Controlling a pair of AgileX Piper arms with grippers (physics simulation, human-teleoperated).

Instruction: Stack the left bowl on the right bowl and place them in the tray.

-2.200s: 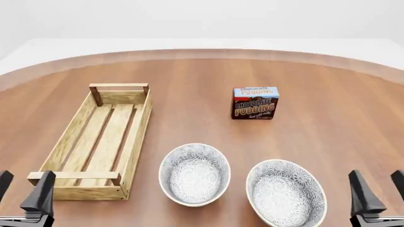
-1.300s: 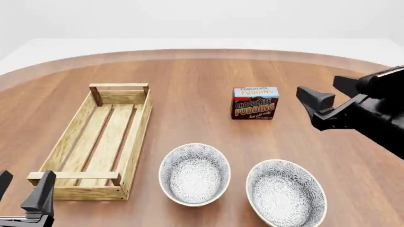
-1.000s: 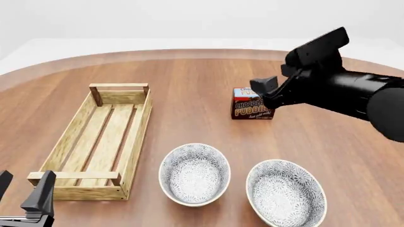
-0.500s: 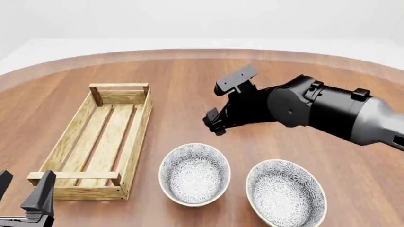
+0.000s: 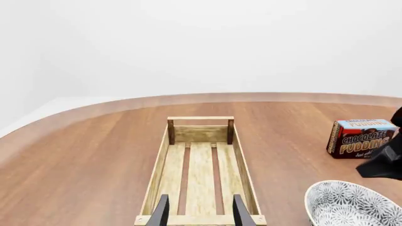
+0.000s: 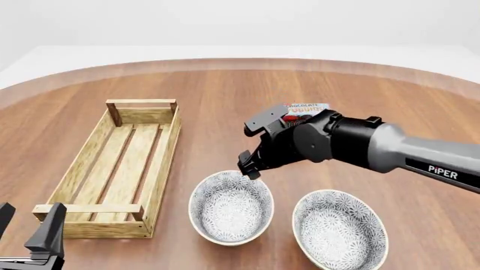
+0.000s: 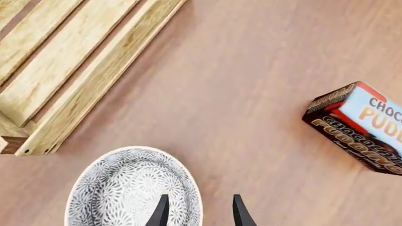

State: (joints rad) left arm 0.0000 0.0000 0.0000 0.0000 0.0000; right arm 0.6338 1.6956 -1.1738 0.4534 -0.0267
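Above the far rim of the left bowl, the right gripper (image 6: 250, 147) hangs with its two black fingers (image 7: 161, 212) parted by a narrow gap and holding nothing; in the right wrist view one finger lies over the rim of the bowl and the other over the bare wood beside it. The left grey-and-white patterned ceramic bowl (image 6: 231, 207) stands on the round brown wooden bench (image 6: 225, 90), and the right bowl (image 6: 340, 230) of the same pattern stands just beside it at its 3 o'clock, a little nearer to the camera, apart from it. The small chocolate pudding box (image 6: 306, 107) is at 1 o'clock from the left bowl, mostly hidden behind the black and grey right arm (image 6: 390, 149) in the front view. The long, shallow, pale wooden tray (image 6: 120, 166) with slatted bottom lies at 9 to 10 o'clock from the left bowl, near it but not touching. The left gripper (image 6: 28, 230) stays low at the near left corner, its fingers (image 5: 162, 213) standing apart with nothing between them, close to the near end of the tray.
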